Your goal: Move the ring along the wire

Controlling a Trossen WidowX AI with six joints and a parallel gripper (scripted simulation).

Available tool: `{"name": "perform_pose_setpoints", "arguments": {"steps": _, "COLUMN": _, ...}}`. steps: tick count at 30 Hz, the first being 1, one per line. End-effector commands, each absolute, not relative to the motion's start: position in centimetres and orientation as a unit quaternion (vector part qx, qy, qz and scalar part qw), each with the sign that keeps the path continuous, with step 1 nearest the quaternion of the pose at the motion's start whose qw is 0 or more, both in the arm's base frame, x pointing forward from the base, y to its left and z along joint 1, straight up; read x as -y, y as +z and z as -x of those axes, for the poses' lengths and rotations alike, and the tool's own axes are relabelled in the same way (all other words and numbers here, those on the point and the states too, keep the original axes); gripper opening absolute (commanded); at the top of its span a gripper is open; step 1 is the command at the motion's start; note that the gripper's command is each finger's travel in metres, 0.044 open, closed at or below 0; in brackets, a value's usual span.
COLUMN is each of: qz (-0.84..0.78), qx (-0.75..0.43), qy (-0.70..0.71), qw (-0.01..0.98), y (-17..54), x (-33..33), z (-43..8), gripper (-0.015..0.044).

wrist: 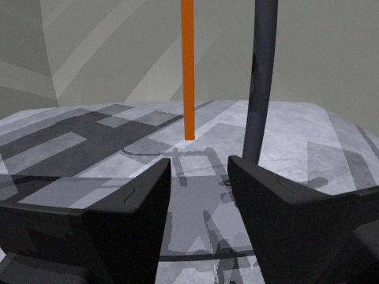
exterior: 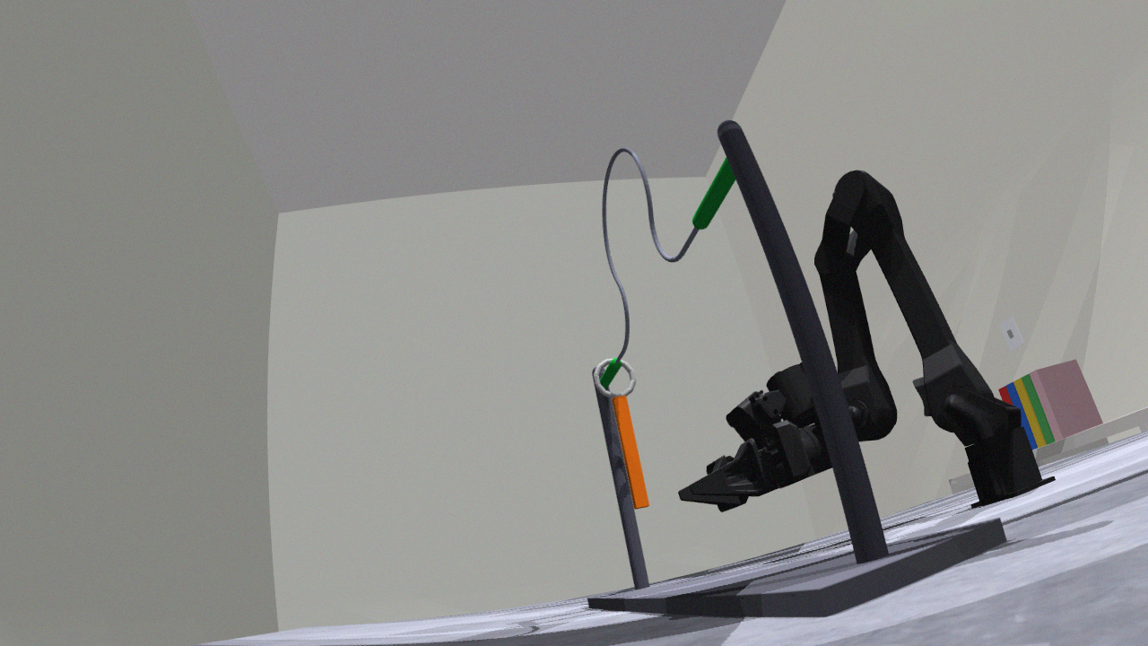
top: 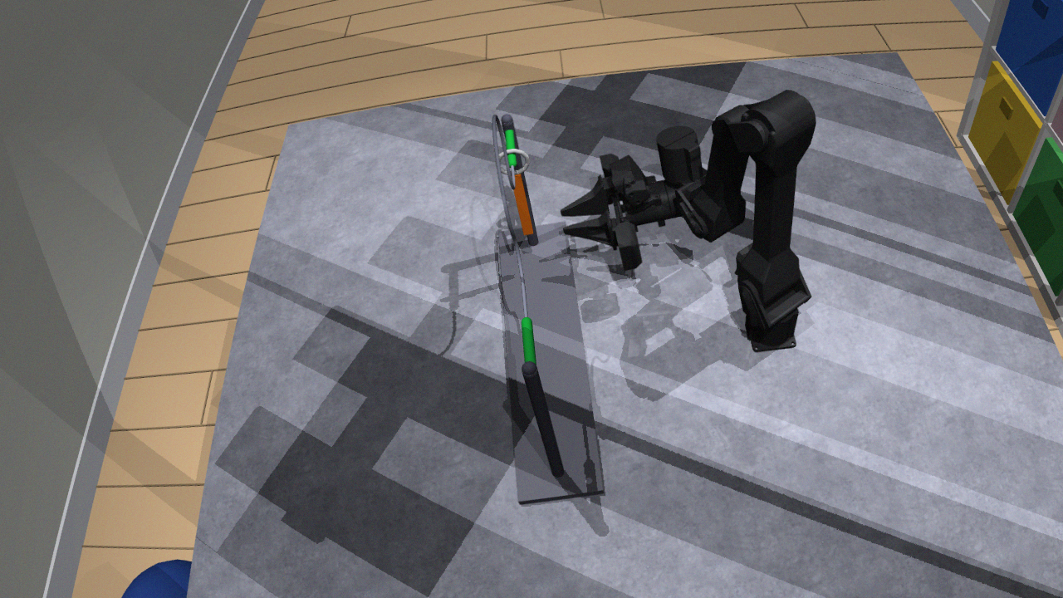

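The pale ring point(top: 526, 161) point(exterior: 633, 379) hangs around the green part point(top: 510, 147) point(exterior: 612, 372) beside the far post. Its orange handle point(top: 524, 204) point(exterior: 630, 453) point(wrist: 188, 71) hangs down beside that post point(exterior: 630, 530) point(wrist: 262, 79). My gripper point(top: 562, 221) point(exterior: 681, 495) point(wrist: 199, 164) is open and empty. Its fingertips are on the robot's side of the handle, a gap away from it. In the wrist view the handle's lower end shows above and beyond the gap between the fingertips. The other green part point(top: 528, 341) point(exterior: 714, 195) is at the near post point(top: 544, 423) point(exterior: 790, 297), with no ring on it.
The thin grey wire point(top: 523, 286) point(exterior: 650, 208) rises from the ring's green part into a tall loop, dips, and reaches the other green part. Both posts stand on a dark base plate point(top: 557, 446) point(exterior: 770, 598). Coloured storage bins point(top: 999, 134) point(exterior: 1064, 401) are behind the arm.
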State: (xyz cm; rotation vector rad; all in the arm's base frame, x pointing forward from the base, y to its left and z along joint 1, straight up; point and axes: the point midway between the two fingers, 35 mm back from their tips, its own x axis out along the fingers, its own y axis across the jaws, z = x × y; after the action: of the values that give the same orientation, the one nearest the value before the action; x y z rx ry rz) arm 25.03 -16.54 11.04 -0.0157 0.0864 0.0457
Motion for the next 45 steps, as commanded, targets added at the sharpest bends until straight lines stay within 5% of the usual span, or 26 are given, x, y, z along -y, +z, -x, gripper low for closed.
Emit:
{"name": "perform_pose_setpoints", "arguments": {"steps": 1, "qz": 0.008, "qx": -0.040, "qy": 0.022, "qw": 0.999, "y": 12.6, "x": 16.3, "z": -26.3, "gripper": 0.0160}}
{"name": "perform_pose_setpoints", "arguments": {"steps": 45, "qz": 0.009, "qx": -0.037, "qy": 0.022, "qw": 0.999, "y": 12.6, "x": 16.1, "z": -32.3, "gripper": 0.0160}}
